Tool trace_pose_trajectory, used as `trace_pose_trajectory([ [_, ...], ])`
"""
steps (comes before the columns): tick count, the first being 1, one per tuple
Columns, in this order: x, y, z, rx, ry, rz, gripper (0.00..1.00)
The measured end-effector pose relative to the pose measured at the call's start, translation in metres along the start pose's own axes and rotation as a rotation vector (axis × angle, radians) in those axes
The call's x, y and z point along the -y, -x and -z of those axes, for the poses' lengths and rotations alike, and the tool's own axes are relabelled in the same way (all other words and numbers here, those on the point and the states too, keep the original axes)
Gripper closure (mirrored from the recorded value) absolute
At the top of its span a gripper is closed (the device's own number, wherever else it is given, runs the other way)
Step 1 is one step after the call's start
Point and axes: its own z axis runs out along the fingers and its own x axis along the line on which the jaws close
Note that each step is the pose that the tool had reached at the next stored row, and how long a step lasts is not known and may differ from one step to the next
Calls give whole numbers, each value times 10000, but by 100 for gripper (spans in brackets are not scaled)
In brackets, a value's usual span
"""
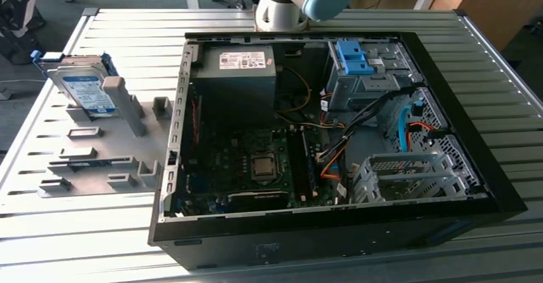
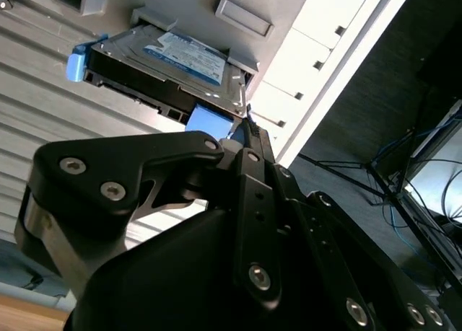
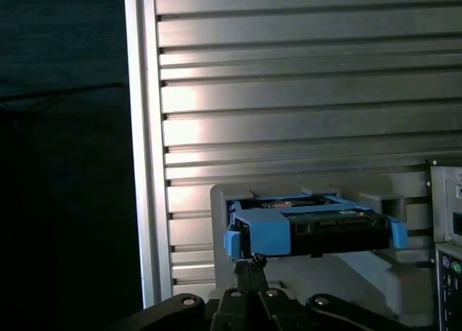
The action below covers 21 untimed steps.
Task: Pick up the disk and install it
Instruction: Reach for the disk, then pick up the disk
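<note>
In the first wrist view the gripper (image 3: 254,262) has its fingers pressed together, pinching nothing. Ahead of its tips the disk (image 3: 317,226) stands on edge in a grey holder (image 3: 216,201). Beside that holder lies an open computer case (image 1: 339,238).

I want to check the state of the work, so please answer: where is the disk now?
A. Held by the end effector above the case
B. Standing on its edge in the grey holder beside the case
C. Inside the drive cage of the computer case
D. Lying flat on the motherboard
B: in the exterior view the disk stands on edge in the grey holder, to the exterior view's left of the open computer case.
</note>
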Motion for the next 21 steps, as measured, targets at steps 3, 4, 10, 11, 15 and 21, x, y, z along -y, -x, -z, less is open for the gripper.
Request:
trace_pose_trajectory([
  [3, -4, 83, -19, -31, -3, 0, 89],
  [4, -8, 128, -25, -45, -4, 1, 89],
  [10, -14, 199, -31, -86, -7, -1, 89],
  [11, -14, 199, -31, -85, -6, -1, 89],
  [15, -14, 208, -31, -86, -7, 0, 89],
  [21, -14, 208, -31, -86, -7, -1, 89],
])
